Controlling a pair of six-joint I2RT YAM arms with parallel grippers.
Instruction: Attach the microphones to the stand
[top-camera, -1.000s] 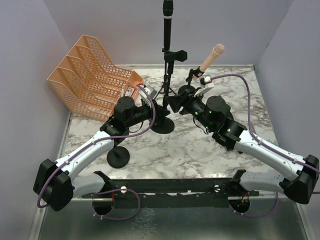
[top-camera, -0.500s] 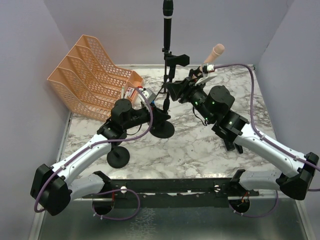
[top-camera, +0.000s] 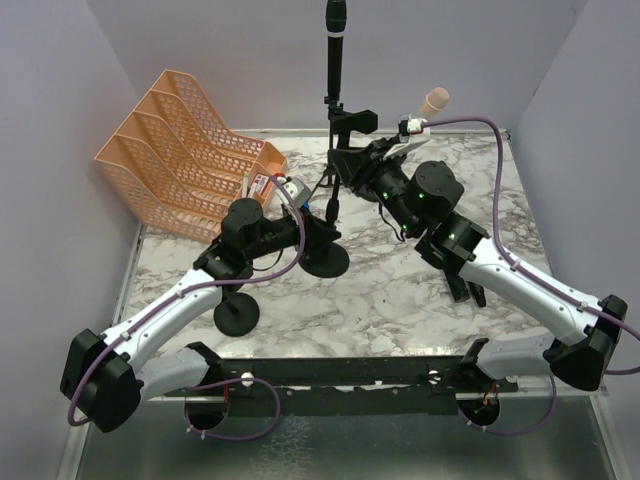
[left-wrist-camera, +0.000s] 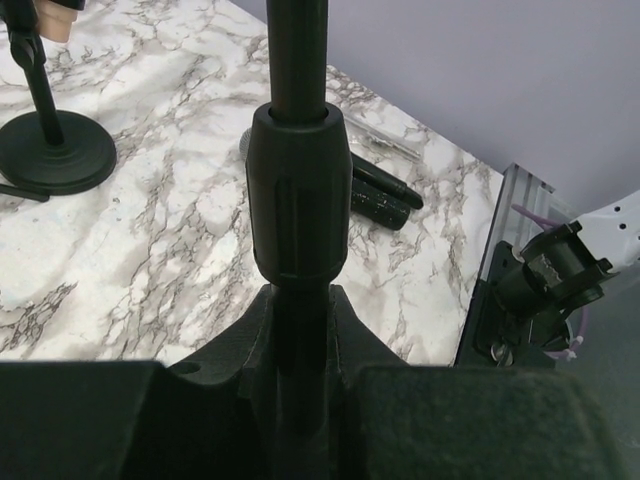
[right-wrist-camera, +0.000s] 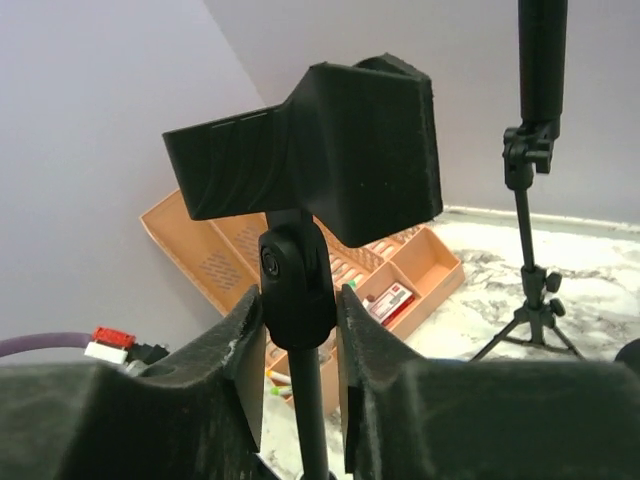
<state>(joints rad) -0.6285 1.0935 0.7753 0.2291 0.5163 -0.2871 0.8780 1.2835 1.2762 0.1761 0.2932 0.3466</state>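
Note:
A black stand (top-camera: 325, 255) with a round base rises mid-table, and its clip holder (top-camera: 352, 120) is empty. My left gripper (top-camera: 314, 216) is shut on the stand's pole (left-wrist-camera: 298, 200), just below the collar. My right gripper (top-camera: 356, 162) has its fingers pressed on both sides of the swivel joint (right-wrist-camera: 297, 285) under the clip holder (right-wrist-camera: 320, 150). One black microphone (top-camera: 335, 20) stands upright on a tripod stand at the back. A pale pink microphone (top-camera: 433, 100) sits tilted on another stand behind my right arm. Two black microphones (left-wrist-camera: 380, 197) lie on the marble under my right arm (top-camera: 462, 285).
An orange mesh organiser (top-camera: 185, 150) with small items stands at the back left, also seen in the right wrist view (right-wrist-camera: 400, 270). A spare round stand base (top-camera: 236, 315) sits near the left arm. The tripod's legs (right-wrist-camera: 530, 320) spread behind the held stand.
My right gripper rose from beside the pole up to the clip's swivel joint and narrowed onto it. The left gripper stayed shut on the pole.

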